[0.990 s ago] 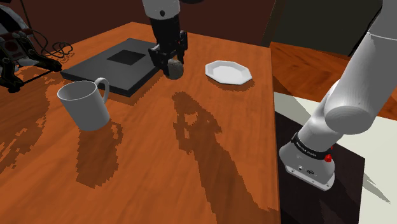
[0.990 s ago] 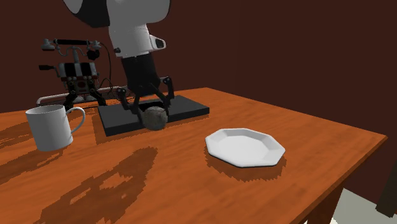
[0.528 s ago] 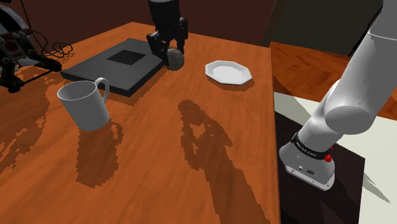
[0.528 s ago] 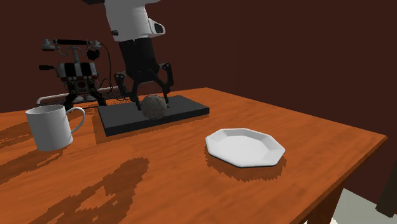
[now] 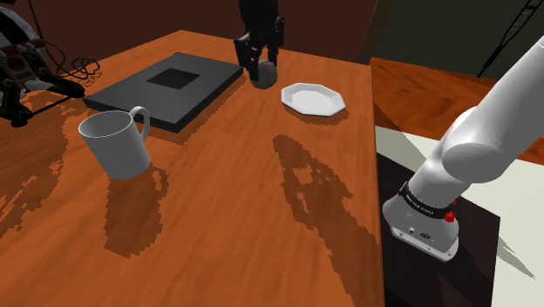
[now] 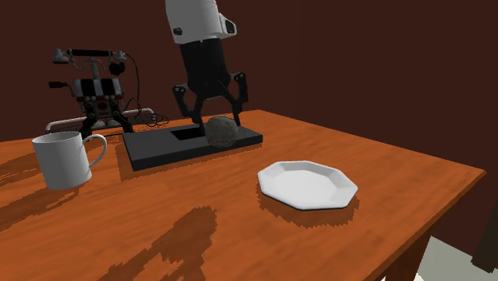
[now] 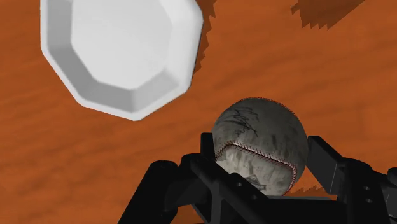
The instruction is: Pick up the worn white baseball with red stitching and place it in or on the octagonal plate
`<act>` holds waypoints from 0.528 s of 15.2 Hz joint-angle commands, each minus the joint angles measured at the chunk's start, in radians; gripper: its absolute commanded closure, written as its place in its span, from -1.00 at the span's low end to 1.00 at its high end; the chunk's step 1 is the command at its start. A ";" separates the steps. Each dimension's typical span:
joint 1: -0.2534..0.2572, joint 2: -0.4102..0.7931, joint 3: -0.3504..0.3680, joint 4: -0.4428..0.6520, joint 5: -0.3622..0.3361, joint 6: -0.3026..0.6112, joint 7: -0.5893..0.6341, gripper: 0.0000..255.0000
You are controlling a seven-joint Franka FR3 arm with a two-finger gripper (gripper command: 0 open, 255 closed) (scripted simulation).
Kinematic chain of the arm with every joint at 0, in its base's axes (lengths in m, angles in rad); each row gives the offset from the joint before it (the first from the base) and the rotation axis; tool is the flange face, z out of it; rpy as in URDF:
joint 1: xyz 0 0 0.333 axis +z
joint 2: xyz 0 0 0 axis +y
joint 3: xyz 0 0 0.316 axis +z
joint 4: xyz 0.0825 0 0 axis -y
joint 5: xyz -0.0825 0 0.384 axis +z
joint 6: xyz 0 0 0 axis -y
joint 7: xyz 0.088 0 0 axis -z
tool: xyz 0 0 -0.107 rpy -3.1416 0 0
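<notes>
My gripper (image 6: pixel 219 124) clasps the scuffed, red-stitched baseball (image 7: pixel 257 143) in the air, so I judge this the carry. The white octagonal plate (image 7: pixel 121 54) lies near, off to one side of my gripper; next I should centre over it and lower.

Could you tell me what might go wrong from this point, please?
The gripper holds the baseball above the table, beside the plate, not over it: opening now would likely drop it on the wood. The plate looks shallow, so a ball released from height may roll out, perhaps off the nearby table edge.
</notes>
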 commanded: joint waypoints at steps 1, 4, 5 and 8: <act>-0.019 -0.066 -0.032 -0.063 0.024 0.013 -0.060 1.00; -0.038 -0.164 -0.084 -0.159 0.051 0.030 -0.141 1.00; -0.042 -0.194 -0.102 -0.188 0.057 0.034 -0.167 1.00; -0.055 -0.277 -0.158 -0.268 0.066 0.042 -0.244 1.00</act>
